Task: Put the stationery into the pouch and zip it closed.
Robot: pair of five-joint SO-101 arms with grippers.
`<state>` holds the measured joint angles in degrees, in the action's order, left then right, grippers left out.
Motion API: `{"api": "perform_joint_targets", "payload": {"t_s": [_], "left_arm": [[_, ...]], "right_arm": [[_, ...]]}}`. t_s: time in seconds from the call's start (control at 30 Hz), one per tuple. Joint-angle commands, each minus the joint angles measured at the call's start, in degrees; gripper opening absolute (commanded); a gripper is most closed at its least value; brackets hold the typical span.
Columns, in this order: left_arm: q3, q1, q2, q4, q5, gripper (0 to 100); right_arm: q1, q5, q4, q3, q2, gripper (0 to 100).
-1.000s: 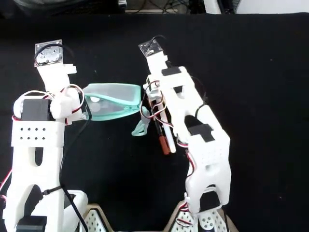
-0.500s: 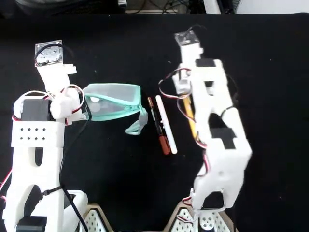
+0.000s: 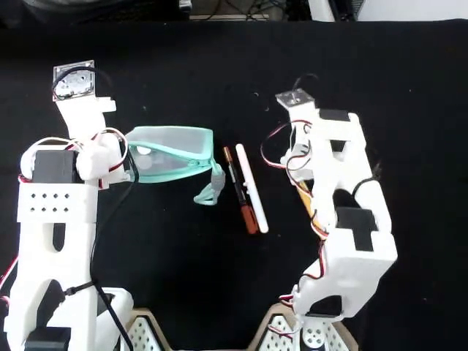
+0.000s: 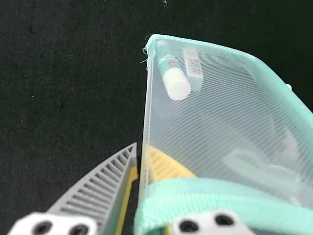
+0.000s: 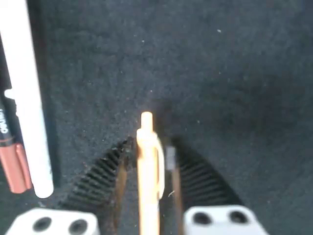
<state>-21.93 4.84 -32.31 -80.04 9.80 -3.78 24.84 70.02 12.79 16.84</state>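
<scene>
At left over the counter: pouch, see-through mesh with mint trim, held up by the left claw, mouth facing right toward the loose pens. Its strap is trailing off the near right corner.
- Left claw: pinching the pouch's left end, jaws closed on the mesh wall, one yellow pad showing through it. It is probably anchoring the pouch so it is not moving while things are being pushed in.
- Left arm: rising from the near edge, wrist bending down over that end.
- White-capped tube: lying inside the pouch already.

Middle, just right of the pouch mouth: brown pen and white pen, lying side by side outside the pouch.

Right of these: orange pen, sitting lengthwise between the jaws of the right claw.
- The jaws are opening slightly around its barrel, its end sticking out past the fingertips, likely for feeding end-first into the mouth.
- Whether it is touching the counter cannot be told.
- Right arm: rising from the near edge, folding over with the wrist pointing down, well apart from the pouch.
</scene>
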Motion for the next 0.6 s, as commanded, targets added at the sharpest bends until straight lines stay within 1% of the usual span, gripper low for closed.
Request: {"api": "perform_joint_targets", "payload": {"t_s": [0.0,0.4,0.57], "left_arm": [[-0.13,0.92,0.35,0.18,-0.18,3],[-0.13,0.92,0.35,0.18,-0.18,3],[-0.13,0.92,0.35,0.18,-0.18,3]], "right_arm": [[-0.53,1.67,-0.53,-0.31,0.22,14.5],[0.35,1.67,-0.44,0.04,0.92,13.4],[0.09,4.22,-0.44,0.13,0.92,13.2]]}}
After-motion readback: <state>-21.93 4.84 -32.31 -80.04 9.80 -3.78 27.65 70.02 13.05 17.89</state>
